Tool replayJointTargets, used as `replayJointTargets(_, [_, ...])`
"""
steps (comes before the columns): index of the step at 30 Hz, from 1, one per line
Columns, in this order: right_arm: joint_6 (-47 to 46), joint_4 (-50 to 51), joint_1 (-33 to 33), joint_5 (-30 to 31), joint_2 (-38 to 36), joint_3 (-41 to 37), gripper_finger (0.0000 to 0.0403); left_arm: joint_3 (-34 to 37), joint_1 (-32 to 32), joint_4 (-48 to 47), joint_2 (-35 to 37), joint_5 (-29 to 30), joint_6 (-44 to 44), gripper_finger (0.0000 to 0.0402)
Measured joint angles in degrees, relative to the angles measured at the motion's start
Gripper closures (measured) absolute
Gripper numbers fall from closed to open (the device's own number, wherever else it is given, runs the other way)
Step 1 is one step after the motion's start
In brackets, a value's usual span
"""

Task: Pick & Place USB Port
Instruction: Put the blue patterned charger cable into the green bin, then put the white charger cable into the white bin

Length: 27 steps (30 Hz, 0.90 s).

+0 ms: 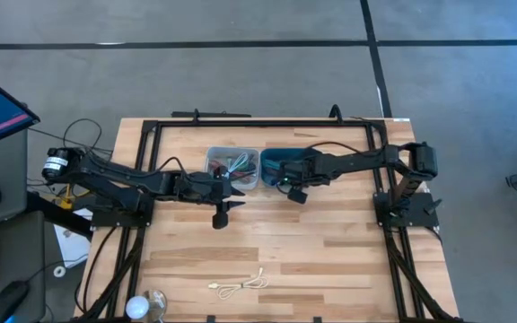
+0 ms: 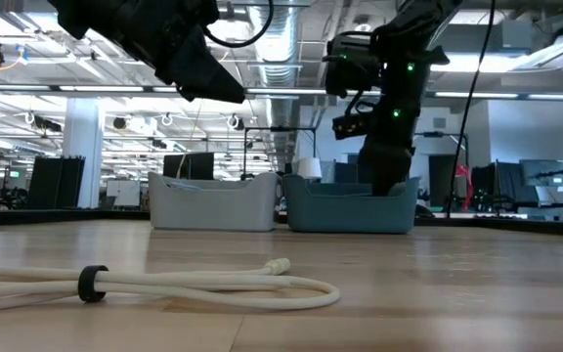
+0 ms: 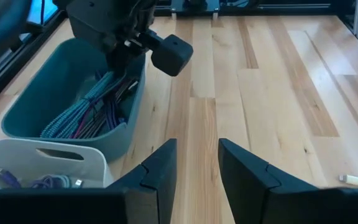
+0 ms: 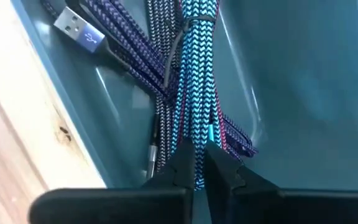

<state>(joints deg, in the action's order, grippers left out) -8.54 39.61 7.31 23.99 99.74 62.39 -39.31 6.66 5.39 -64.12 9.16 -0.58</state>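
Nearest the camera in the low view, at the lower left of the frame, we see a cream-white coiled cable lying loose on the pale wooden tabletop; from above it sits at the lower centre.

Further back, mid-frame in the high view, our left gripper hovers over bare wood just below the light grey plastic bin, its jaws parted and holding nothing.

Beyond it, our right gripper is down inside the teal plastic bin, jaws pinched closed on the turquoise braided USB cable bundle, with purple braided cables alongside it.

We judge the main risk to be tangling: the purple strands lie against the turquoise bundle, so a lift could drag them out too, or tip the light bin. The jaws also hold only the bundle's edge, so it may slip free. The two arms stand near each other, so a careless swing could bring them together.
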Motion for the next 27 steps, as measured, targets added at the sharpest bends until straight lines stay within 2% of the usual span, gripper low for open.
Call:
replayJointTargets(15, [0.10, -0.67, -0.95, -0.94, -7.06, -0.02, 0.0268, 0.00, 0.00, 0.24, 0.00, 0.03, 0.00, 0.0284])
replayJointTargets(21, [-0.06, -1.07, -4.28, -1.97, -12.78, 0.00, 0.0252, 0.00, 0.00, 0.48, 0.00, 0.03, 0.00, 0.0284])
replayJointTargets(27, [-1.52, -3.58, -9.22, -1.96, -19.13, 0.01, 0.0260, 0.00, 0.00, 0.85, -0.02, 0.03, 0.00, 0.0284])
